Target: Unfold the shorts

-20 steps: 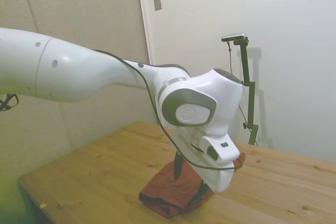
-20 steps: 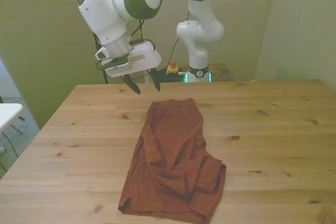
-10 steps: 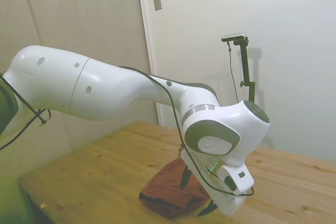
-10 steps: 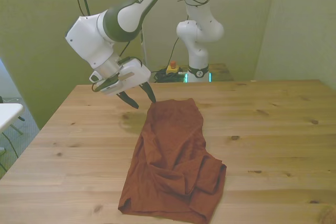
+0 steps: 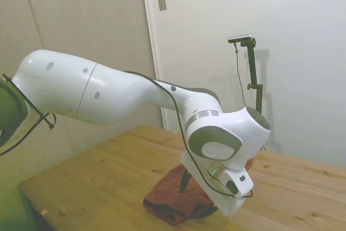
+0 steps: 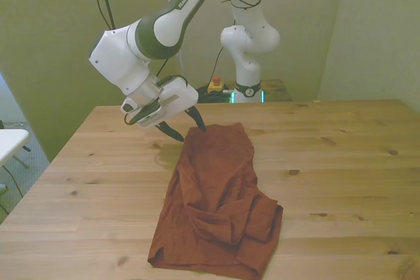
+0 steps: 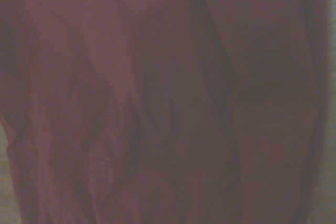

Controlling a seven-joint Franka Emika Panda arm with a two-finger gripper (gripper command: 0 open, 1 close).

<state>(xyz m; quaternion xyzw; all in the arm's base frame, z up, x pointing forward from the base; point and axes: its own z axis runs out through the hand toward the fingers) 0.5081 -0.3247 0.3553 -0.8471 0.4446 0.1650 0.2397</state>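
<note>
the approach is being made: the claw (image 6: 187,130), fingers spread, is being held at the shorts (image 6: 216,198) edge nearest the surface (image 6: 341,162) far edge; closing on it is called for next.

The white arm (image 6: 164,24) reaches low and tilted, its tool (image 6: 187,133) with both dark fingers spread apart.

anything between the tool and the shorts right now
Nothing. In the front view the open tool sits right at the far edge of the shorts, with no other object between them.
</note>
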